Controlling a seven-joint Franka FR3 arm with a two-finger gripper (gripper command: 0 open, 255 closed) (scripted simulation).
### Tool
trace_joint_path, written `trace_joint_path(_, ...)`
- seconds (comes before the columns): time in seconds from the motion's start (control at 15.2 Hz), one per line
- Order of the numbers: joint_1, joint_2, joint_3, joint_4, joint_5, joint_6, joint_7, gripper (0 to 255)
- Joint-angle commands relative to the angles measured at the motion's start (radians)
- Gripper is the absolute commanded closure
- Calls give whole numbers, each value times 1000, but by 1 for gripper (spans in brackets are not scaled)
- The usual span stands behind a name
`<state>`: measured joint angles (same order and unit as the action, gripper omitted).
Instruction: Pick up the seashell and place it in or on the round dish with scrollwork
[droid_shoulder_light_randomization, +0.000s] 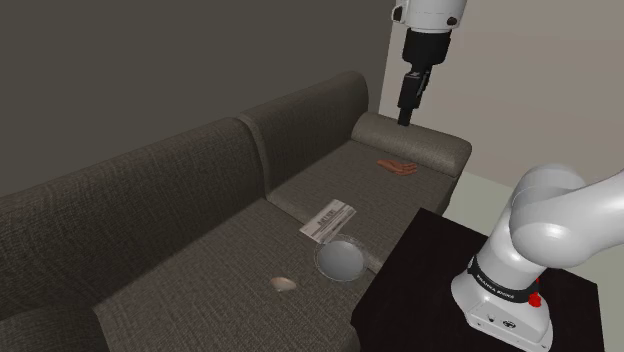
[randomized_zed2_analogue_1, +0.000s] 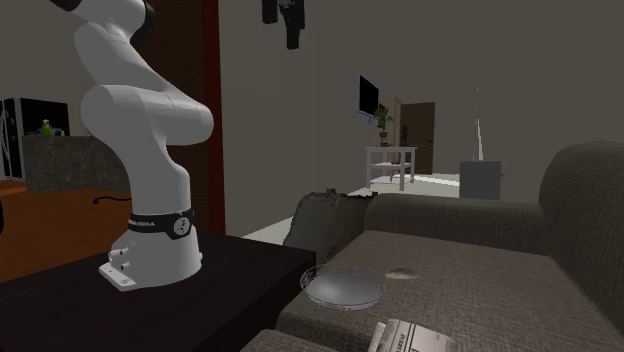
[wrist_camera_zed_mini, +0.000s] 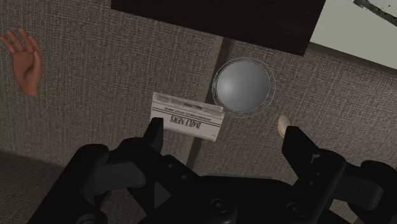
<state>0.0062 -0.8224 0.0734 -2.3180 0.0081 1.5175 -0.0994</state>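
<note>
All the way up above the sofa (droid_shoulder_light_randomization: 180, 200), holding the gripper (droid_shoulder_light_randomization: 405, 120) wide open and empty, probably for a clear look down before descending to the seashell (droid_shoulder_light_randomization: 283, 284), lying on its seat just beside the round dish (droid_shoulder_light_randomization: 340, 260).

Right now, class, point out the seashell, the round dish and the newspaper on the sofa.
seashell (droid_shoulder_light_randomization: 283, 284), shoulder view, its domed top.
round dish (droid_shoulder_light_randomization: 341, 260), shoulder view, its bare middle.
newspaper (wrist_camera_zed_mini: 187, 118), wrist view, its printed front.
</note>
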Motion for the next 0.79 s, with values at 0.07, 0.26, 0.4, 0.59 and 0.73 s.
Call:
trace_joint_path(0.07, 4, 9, 11, -22, 7, 30, 9, 0)
trace_joint_path(0.26, 18, 44, 46, -81, 27, 121, 34, 0)
trace_joint_path(0.4, 27, 74, 70, -115, 40, 183, 51, 0)
trace_joint_path(0.59, 39, 131, 108, -156, 57, 278, 76, 0)
trace_joint_path(0.73, 46, 176, 133, -177, 66, 342, 93, 0)
